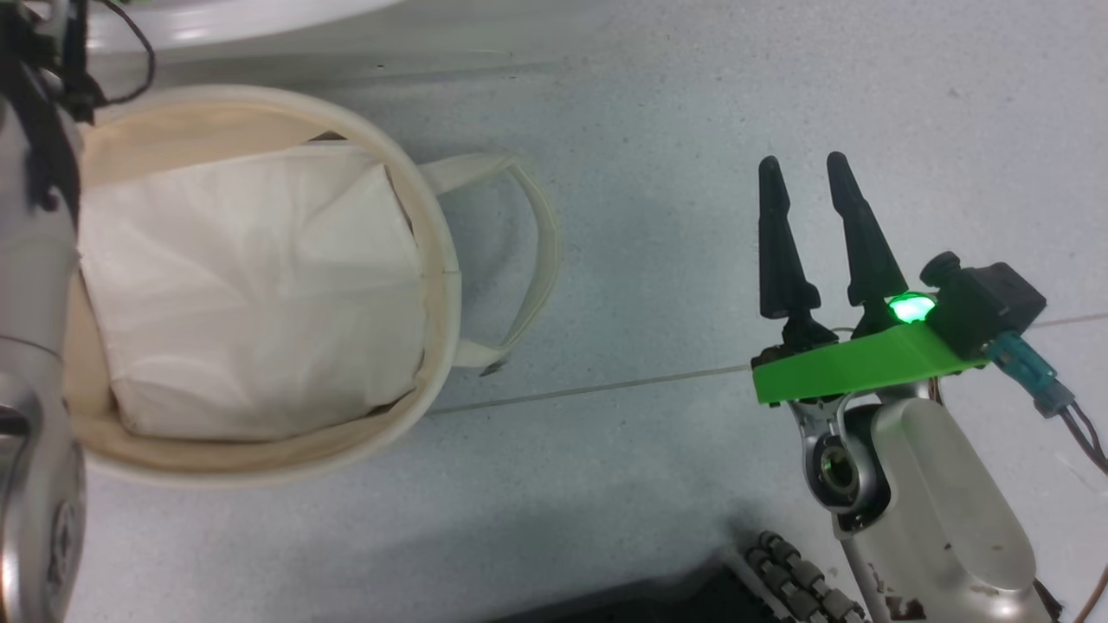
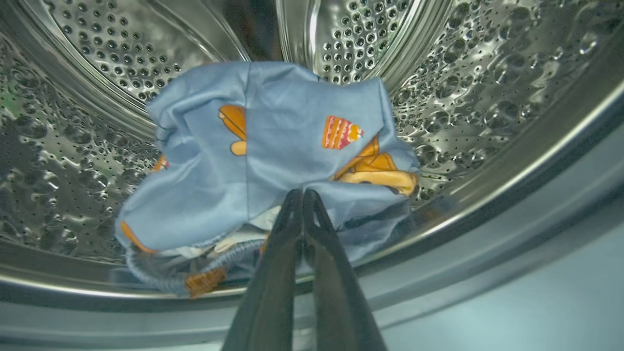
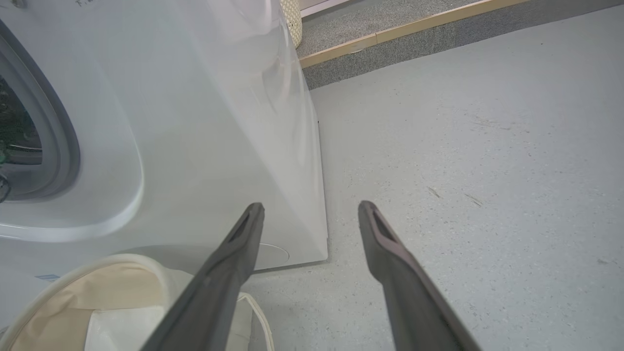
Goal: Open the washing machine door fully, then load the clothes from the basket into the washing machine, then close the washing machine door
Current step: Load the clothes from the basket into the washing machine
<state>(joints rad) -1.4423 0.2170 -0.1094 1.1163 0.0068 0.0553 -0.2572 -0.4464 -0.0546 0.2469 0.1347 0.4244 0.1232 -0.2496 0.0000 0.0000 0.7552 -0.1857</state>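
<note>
In the left wrist view, the clothes [image 2: 253, 161] lie bunched inside the metal drum [image 2: 487, 73] of the washing machine [image 3: 195, 122]: blue fabric with orange prints over paler pieces. My left gripper [image 2: 302, 192] is shut, its tips together at the near edge of the blue fabric; I cannot tell if any cloth is pinched. The basket [image 1: 441, 260] stands on the floor in front of the machine and shows a flat white liner sheet [image 1: 251, 294]. My right gripper [image 1: 803, 164] hangs open over bare floor, right of the basket. The washing machine door is out of view.
My pale left forearm [image 1: 35, 346] runs up the left edge of the head view, past the basket. One loop handle [image 1: 541, 260] sticks out toward the right gripper. A raised step with a wooden edge [image 3: 414, 29] lies beyond the machine's corner. Grey floor [image 3: 463, 170] stretches to the right.
</note>
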